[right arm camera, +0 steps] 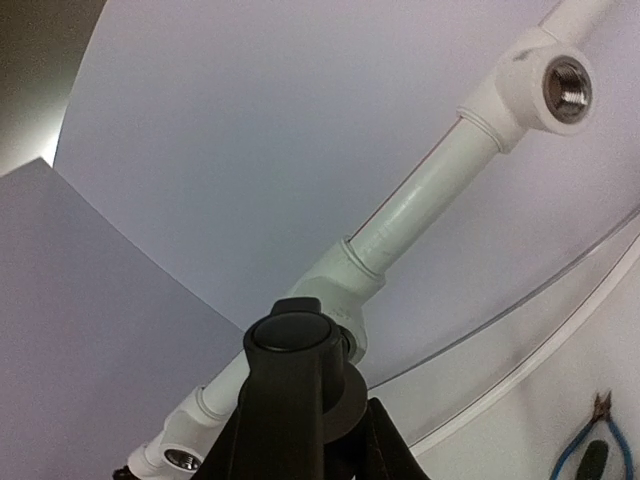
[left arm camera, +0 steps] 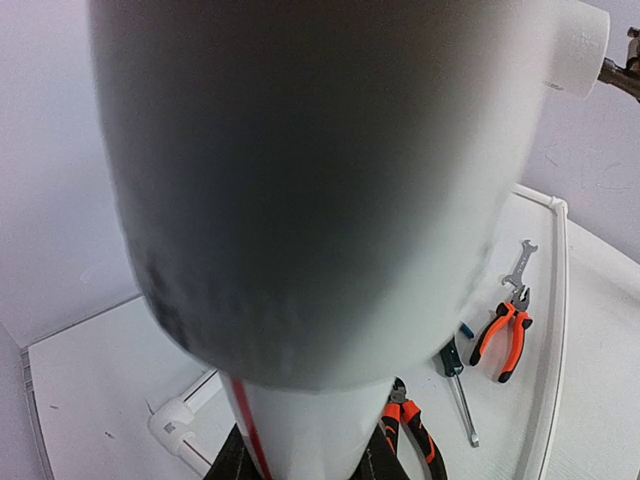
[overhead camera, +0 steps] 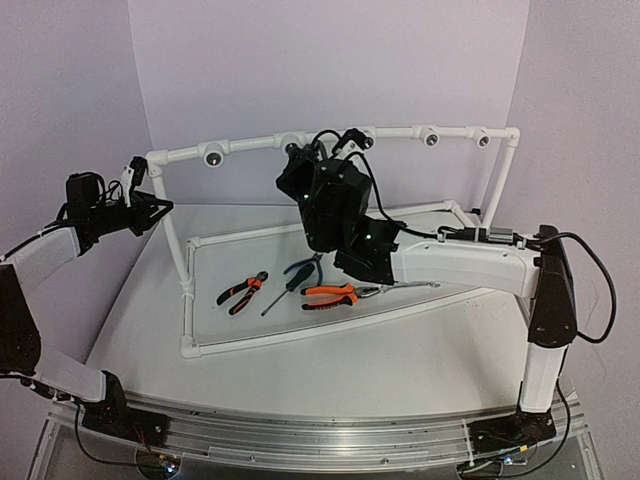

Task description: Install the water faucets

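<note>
The black water faucet (right arm camera: 300, 365) shows in the right wrist view with its round cap toward the camera. Its far end sits against a white tee fitting (right arm camera: 345, 285) on the top rail. My right gripper (right arm camera: 300, 445) is shut on the faucet from the front. In the top view that gripper (overhead camera: 300, 172) is raised to the rail (overhead camera: 250, 148) of the white pipe frame. My left gripper (overhead camera: 150, 212) is shut on the frame's upright corner pipe (left arm camera: 320, 200), which fills the left wrist view.
Empty tee sockets (overhead camera: 430, 138) line the rail to the right, one of them large in the right wrist view (right arm camera: 565, 88). Inside the frame's base lie orange-handled pliers (overhead camera: 330, 294), cutters (overhead camera: 242, 291), a screwdriver (overhead camera: 295, 280) and a wrench (left arm camera: 518, 264).
</note>
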Robot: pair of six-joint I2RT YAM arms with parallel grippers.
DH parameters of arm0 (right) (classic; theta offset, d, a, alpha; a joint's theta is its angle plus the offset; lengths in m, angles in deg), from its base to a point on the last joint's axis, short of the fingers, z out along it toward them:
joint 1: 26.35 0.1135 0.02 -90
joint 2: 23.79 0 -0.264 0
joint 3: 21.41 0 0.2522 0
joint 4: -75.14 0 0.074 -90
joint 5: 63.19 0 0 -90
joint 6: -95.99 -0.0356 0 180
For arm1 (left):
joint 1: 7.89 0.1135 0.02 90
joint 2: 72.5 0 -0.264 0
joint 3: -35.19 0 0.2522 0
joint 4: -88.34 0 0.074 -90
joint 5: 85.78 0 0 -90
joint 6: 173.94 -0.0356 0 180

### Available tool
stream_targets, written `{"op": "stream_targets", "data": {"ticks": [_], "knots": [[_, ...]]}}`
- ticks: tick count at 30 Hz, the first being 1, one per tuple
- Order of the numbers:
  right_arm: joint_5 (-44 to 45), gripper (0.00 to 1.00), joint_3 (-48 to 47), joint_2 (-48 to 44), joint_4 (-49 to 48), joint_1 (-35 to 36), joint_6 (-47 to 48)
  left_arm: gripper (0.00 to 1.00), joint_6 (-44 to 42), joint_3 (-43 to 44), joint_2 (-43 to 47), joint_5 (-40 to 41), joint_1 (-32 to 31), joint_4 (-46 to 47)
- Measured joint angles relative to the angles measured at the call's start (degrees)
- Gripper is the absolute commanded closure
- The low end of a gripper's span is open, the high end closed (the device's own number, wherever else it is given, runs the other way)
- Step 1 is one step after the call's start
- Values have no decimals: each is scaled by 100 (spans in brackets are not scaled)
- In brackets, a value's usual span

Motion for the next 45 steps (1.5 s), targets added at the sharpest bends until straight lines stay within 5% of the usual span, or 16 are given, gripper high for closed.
{"op": "stream_targets", "data": {"ticks": [3,6,11,16,20,27,35,45], "knots": [[71,100,97,1,-120,17,-968,100,-3,0,0,-2,-2,4],[108,89,160,1,-221,17,-1612,100,-5,0,0,-2,-2,4],[113,48,200,-4,-268,17,-2079,100,-6,0,0,-3,-2,7],[-173,21,498,-23,-285,60,-1910,100,-38,0,0,0,-24,9],[-391,9,905,-238,-430,140,-1589,100,-43,0,0,3,-38,11],[-752,8,2050,-1276,-611,531,-629,100,-36,0,-9,0,-39,22],[-841,9,2681,-2337,942,1064,2164,100,-36,2,-11,0,-39,22],[20,8,2382,-2442,1893,1363,8695,100,-40,2,-11,-2,-39,20]]}}
